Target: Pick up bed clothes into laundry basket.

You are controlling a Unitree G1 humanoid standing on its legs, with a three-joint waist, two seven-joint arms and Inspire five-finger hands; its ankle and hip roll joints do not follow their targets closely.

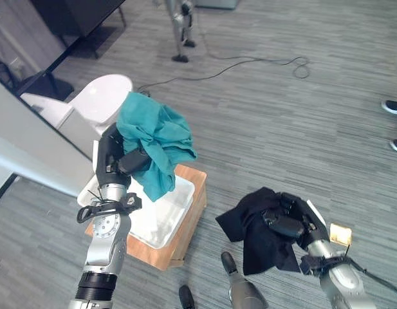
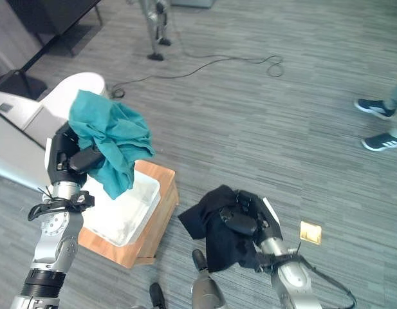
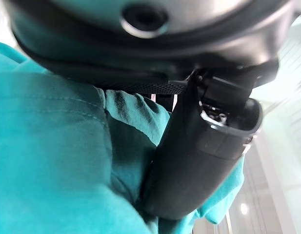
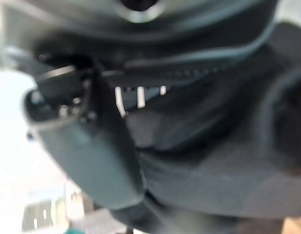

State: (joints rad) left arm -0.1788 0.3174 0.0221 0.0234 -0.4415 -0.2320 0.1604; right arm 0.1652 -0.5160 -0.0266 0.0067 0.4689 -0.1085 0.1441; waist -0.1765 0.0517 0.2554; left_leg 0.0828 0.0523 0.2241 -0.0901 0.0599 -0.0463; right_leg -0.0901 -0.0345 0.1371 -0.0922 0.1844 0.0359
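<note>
My left hand (image 1: 114,161) is raised above the white plastic basket (image 1: 179,206) and is shut on a teal garment (image 1: 156,138), which hangs bunched over the basket's far side. The left wrist view has the thumb (image 3: 199,151) pressed into the teal cloth (image 3: 52,146). My right hand (image 1: 289,222) is low at the right, shut on a black garment (image 1: 256,222) that droops toward the floor. In the right wrist view, dark cloth (image 4: 213,165) sits inside the hand's grip. The basket rests on a low wooden platform (image 1: 185,235).
A white toilet (image 1: 98,100) and a pale bed edge (image 1: 31,154) stand at the left behind the basket. Another robot's legs (image 1: 180,56) and a cable (image 1: 249,64) are on the grey floor farther off. A person's shoes (image 1: 394,125) are at the right edge. A small yellow tag (image 1: 340,234) lies near my right hand.
</note>
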